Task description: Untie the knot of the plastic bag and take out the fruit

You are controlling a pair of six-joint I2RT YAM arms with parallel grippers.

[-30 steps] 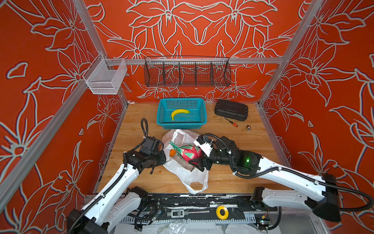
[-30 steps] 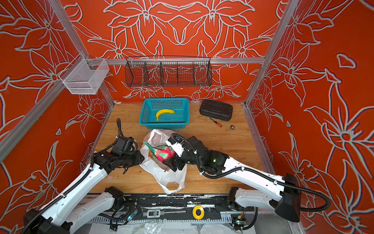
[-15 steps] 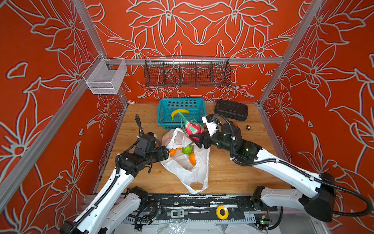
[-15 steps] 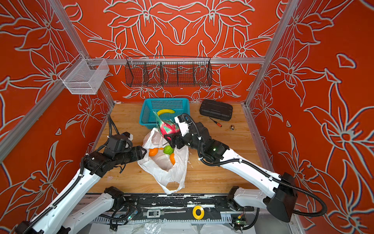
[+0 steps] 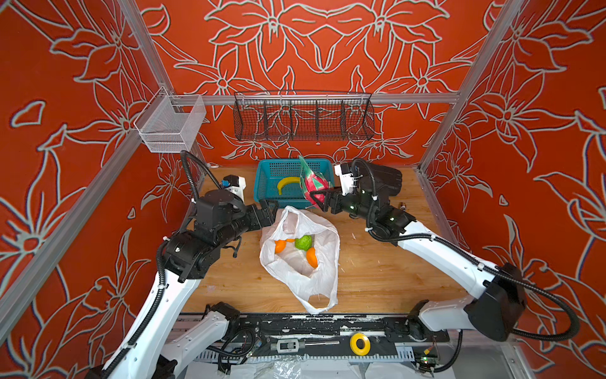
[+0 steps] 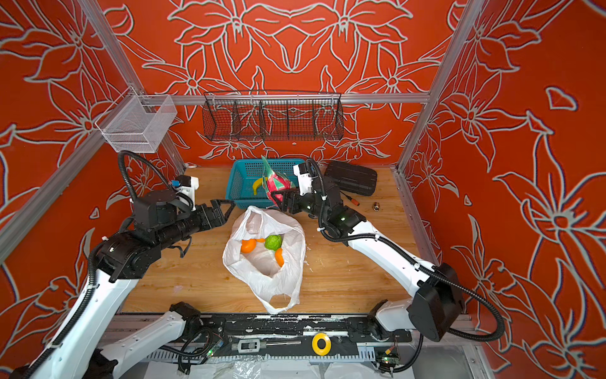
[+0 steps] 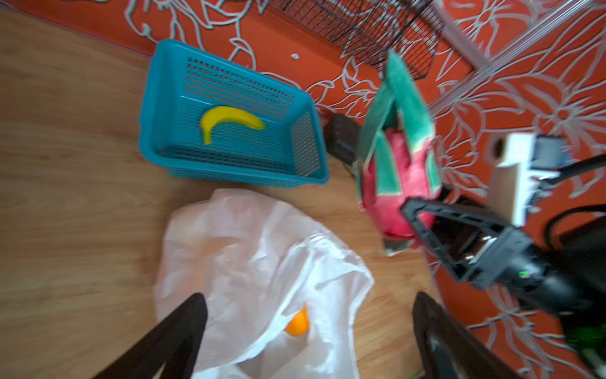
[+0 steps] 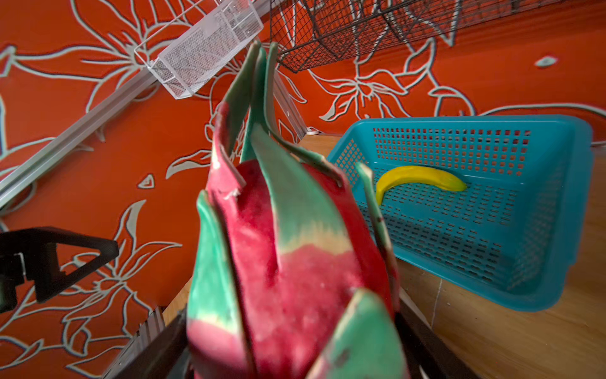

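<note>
The plastic bag [image 5: 301, 282] lies on the wooden table with its mouth wide open; no knot shows. Inside it lie two oranges [image 5: 280, 246] and a bumpy green fruit [image 5: 303, 242]. My right gripper [image 5: 316, 197] is shut on the red-pink dragon fruit [image 5: 311, 182] and holds it in the air over the teal basket's near rim. The right wrist view is filled by the dragon fruit [image 8: 288, 262]. My left gripper [image 5: 270, 210] hovers open well above and to the left of the bag's far left edge, holding nothing. In the left wrist view its fingers [image 7: 190, 315] straddle the bag [image 7: 249, 249].
The teal basket [image 5: 262, 183] at the back holds a yellow banana [image 5: 288, 183]. A black case [image 6: 352, 178], a small screwdriver [image 6: 349, 198] and a metal bit [image 6: 376, 206] lie at the back right. A black wire rack [image 5: 303, 119] and a white mesh box [image 5: 170, 128] hang on the walls.
My right gripper has lifted the dragon fruit out of the bag and carried it back towards the basket. My left gripper has let go of the bag's edge, opened and risen.
</note>
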